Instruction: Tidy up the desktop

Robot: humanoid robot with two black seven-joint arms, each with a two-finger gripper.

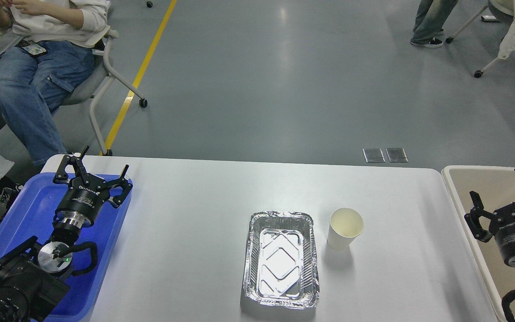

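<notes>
While both arms hang back at the sides, the white tabletop stretches wide across the lower view, with two things left on it near the middle: a crinkled foil tray lying empty and flat, and a white paper cup standing upright just to its right, apart from it by a narrow gap. The left claw hovers over the blue plastic tray at the tabletop's left edge, its fingers spread and holding nothing. The right claw hangs over the beige bin at the right end, likewise released and empty.

Judging by the layout, the step in hand is to fetch one of the two items. The cup sits nearer the right arm, so that claw seems the natural choice, with the bin close by for the drop. A good grasp would come from the side at mid-height, squeezing lightly, since thin paper will likely buckle. Approaching from the right keeps the fingers off the foil tray, which looks light enough to skid if nudged.
</notes>
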